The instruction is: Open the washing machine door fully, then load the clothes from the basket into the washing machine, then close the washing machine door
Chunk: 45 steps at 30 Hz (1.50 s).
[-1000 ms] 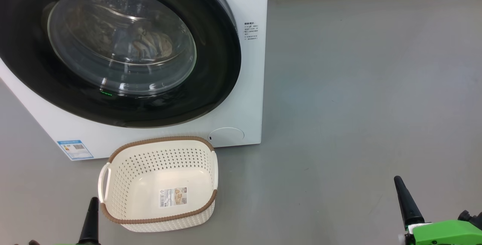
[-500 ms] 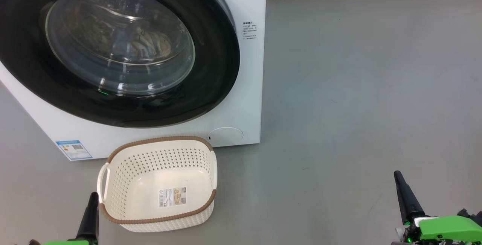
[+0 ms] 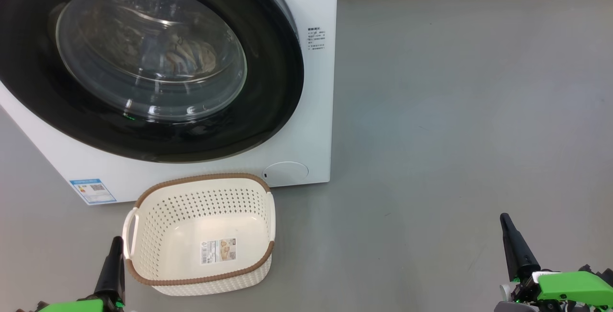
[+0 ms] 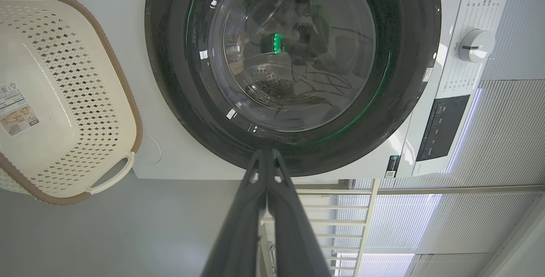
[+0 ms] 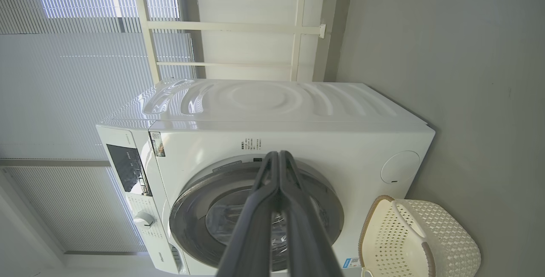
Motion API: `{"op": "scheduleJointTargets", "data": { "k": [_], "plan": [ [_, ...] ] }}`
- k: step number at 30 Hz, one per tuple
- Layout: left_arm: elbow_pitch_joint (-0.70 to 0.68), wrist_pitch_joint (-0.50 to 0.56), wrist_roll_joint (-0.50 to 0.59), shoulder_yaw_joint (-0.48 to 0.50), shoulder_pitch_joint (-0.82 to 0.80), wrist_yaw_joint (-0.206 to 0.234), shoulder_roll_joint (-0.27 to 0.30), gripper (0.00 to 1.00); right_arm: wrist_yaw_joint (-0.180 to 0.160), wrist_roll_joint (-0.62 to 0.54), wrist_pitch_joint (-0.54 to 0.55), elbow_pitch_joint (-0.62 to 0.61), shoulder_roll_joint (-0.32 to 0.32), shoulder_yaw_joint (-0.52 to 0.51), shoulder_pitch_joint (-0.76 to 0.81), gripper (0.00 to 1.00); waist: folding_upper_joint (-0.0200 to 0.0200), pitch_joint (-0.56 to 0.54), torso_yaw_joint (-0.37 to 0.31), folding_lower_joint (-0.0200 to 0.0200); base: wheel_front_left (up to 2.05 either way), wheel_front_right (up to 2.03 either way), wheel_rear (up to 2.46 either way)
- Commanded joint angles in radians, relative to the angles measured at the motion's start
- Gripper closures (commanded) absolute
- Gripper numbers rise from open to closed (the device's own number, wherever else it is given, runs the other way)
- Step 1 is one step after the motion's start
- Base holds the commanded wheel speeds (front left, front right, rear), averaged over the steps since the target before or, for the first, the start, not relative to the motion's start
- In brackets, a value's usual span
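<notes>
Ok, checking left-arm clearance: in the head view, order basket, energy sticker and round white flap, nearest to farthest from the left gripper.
1. basket, right beside the left gripper.
2. energy sticker, lower left of the washing machine.
3. round white flap, its lower right.

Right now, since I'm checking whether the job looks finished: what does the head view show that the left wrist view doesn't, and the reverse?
The head view adds the clothes lying behind the door glass, the blue energy sticker and the shut right gripper. The left wrist view adds the control dial and the dark panel. Both share the closed washing machine door, the empty basket and the shut left gripper.
</notes>
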Motion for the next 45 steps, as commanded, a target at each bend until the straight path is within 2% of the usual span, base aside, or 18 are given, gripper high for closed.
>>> {"op": "scheduleJointTargets", "data": {
  "k": [1, 45],
  "plan": [
    [-0.014, 0.008, -0.003, 0.033, -0.04, -0.011, 0.016, 1.0, -0.001, 0.009, 0.004, -0.024, -0.002, 0.016, -0.038, 1.0, -0.0001, 0.0, 0.0, 0.0, 0.0, 0.0, 0.0],
    [-0.014, 0.007, -0.003, 0.033, -0.04, -0.011, 0.016, 1.0, -0.001, 0.005, 0.008, -0.024, 0.002, 0.011, -0.038, 1.0, -0.0001, 0.0, 0.0, 0.0, 0.0, 0.0, 0.0]
  ]
}}
